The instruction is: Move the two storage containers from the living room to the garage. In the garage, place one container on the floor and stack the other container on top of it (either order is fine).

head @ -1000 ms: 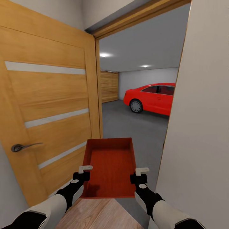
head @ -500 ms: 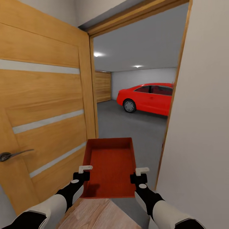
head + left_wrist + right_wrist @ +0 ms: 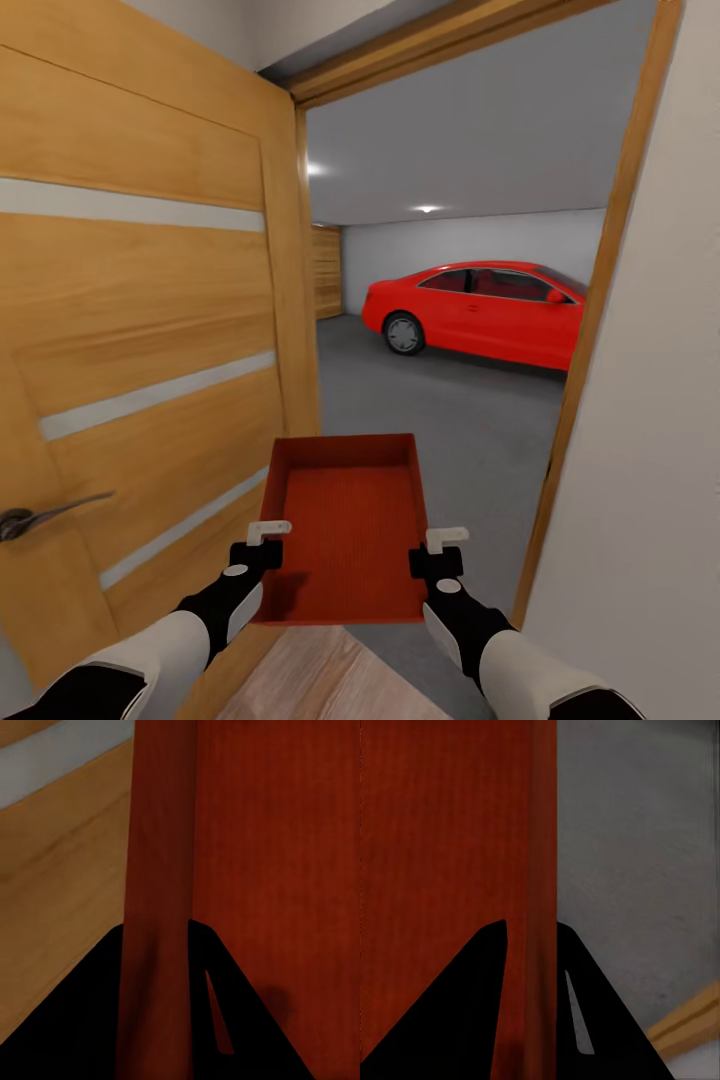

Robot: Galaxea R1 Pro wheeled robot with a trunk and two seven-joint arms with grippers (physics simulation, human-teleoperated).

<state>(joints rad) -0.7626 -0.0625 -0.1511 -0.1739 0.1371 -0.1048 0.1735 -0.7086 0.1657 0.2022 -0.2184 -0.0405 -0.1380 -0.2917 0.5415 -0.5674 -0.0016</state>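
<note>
I carry one orange-red open-top storage container (image 3: 345,520) level in front of me, and it is empty. My left gripper (image 3: 268,540) is shut on its left side wall (image 3: 161,832), and my right gripper (image 3: 440,550) is shut on its right side wall (image 3: 540,832). Each wrist view has the thin wall pinched between that gripper's black fingers, at left gripper (image 3: 157,937) and right gripper (image 3: 531,930). Through the doorway ahead lies the garage with its dark grey concrete floor (image 3: 450,420).
An open honey-brown door (image 3: 150,330) with a metal handle (image 3: 50,510) stands close on my left. The wooden door frame (image 3: 590,330) and a pale wall (image 3: 660,450) close in on the right. A shiny red car (image 3: 480,310) is parked inside. Pale wood planks (image 3: 320,680) lie below me.
The whole view has shifted: the doorway looks wider and more of the red car shows. The container and both grippers keep the same place in the picture.
</note>
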